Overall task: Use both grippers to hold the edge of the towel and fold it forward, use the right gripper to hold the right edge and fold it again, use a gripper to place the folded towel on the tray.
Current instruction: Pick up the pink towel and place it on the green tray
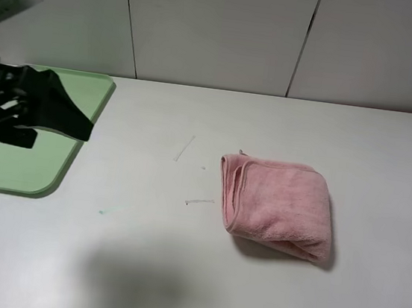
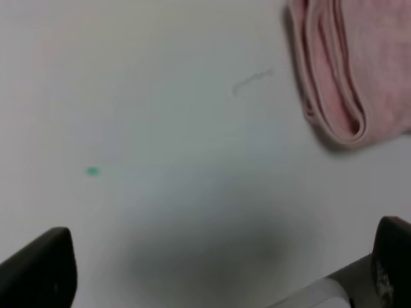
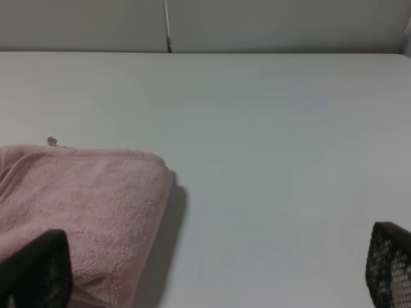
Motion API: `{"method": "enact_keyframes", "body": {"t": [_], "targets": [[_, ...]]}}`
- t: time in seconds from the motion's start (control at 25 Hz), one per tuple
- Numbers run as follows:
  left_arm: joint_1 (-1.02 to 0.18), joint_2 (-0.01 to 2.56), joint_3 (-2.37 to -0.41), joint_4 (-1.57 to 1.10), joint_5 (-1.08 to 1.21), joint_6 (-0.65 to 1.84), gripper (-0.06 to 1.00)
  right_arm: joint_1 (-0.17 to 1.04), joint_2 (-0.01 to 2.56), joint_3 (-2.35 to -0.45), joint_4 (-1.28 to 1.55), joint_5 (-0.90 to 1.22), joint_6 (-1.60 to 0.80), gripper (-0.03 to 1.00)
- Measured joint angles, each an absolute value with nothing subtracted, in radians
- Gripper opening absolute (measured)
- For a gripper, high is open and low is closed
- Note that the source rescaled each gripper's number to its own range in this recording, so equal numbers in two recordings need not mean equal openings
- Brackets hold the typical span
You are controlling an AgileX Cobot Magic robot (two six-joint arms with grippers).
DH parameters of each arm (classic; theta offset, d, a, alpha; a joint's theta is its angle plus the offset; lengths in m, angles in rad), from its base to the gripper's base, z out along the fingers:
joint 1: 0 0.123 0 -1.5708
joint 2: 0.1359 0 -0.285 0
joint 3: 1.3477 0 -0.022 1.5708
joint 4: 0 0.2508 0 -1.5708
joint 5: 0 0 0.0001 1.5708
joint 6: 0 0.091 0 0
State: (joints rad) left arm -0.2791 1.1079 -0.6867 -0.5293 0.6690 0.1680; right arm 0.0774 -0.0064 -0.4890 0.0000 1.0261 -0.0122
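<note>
Over at the left, the green tray (image 1: 31, 170) lies on the white desk (image 1: 176, 271), with the left gripper (image 2: 212, 282) hanging above its right edge, jaws spread wide and empty. Toward the right lies the pink towel (image 1: 278, 206), folded into a thick bundle, well apart from the tray. The right gripper (image 3: 212, 273) hovers by the towel, jaws fully apart, gripping nothing.

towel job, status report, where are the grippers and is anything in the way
Left gripper open, empty. Right gripper open, empty. Towel folded, on table, apart from tray. Black arm part hangs over tray.
</note>
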Motion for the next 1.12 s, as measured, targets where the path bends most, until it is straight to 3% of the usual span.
{"method": "enact_keyframes", "body": {"t": [0.32, 0.76, 1.12], "targets": [[-0.437, 1.353, -0.78, -0.553, 0.597, 0.168, 0.99, 0.077, -0.006, -0.489, 0.0, 1.026, -0.012, 1.0], [-0.624, 1.648, -0.991, -0.564, 0.52, 0.196, 1.0, 0.077, -0.006, -0.489, 0.0, 1.026, -0.012, 1.0], [-0.706, 1.846, -1.117, -0.614, 0.48, 0.205, 1.0, 0.077, -0.006, -0.489, 0.0, 1.026, -0.012, 1.0]]}}
